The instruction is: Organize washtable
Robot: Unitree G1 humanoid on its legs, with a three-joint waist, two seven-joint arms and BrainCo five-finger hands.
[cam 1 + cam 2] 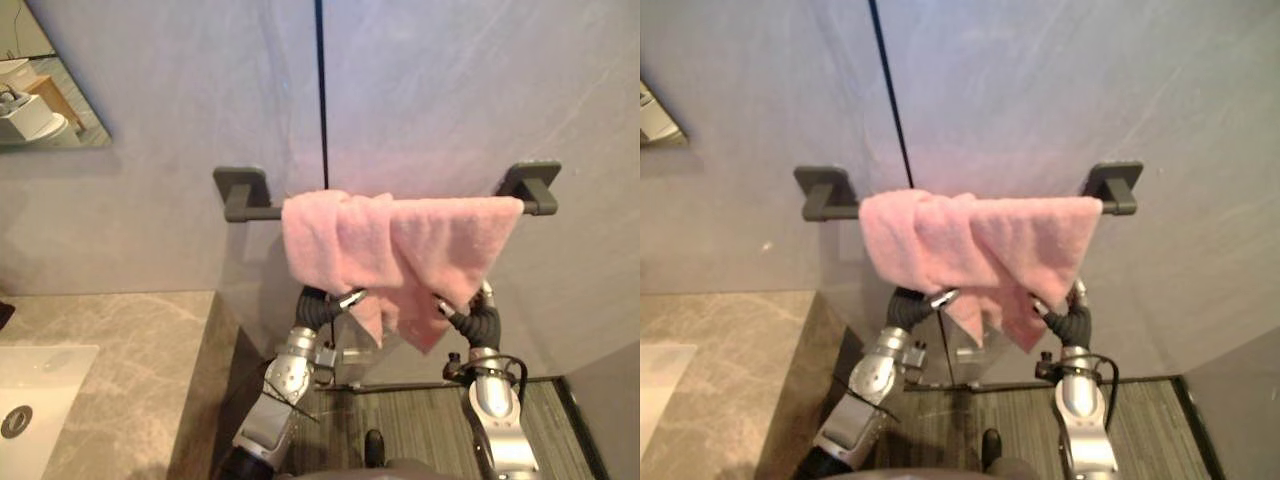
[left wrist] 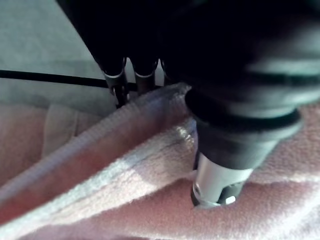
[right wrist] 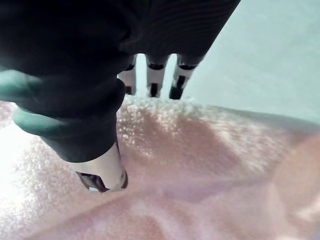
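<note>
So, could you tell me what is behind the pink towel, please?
The dark rail runs behind the pink towel; its covered stretch is hidden, and so is the wall seam there. The left hand and right hand are letting go of its lower edges, fingers behind the cloth.

I'm looking at a bathroom: stone washtable [image 1: 120, 345] with a white sink [image 1: 35, 385], wall mirror [image 1: 45, 95], pink towel [image 1: 400, 245] on a wall bar [image 1: 252, 212].

Grey wall [image 1: 450, 90], marble counter [image 1: 130, 340], striped floor [image 1: 400, 420], mirror corner [image 1: 45, 90]
</note>
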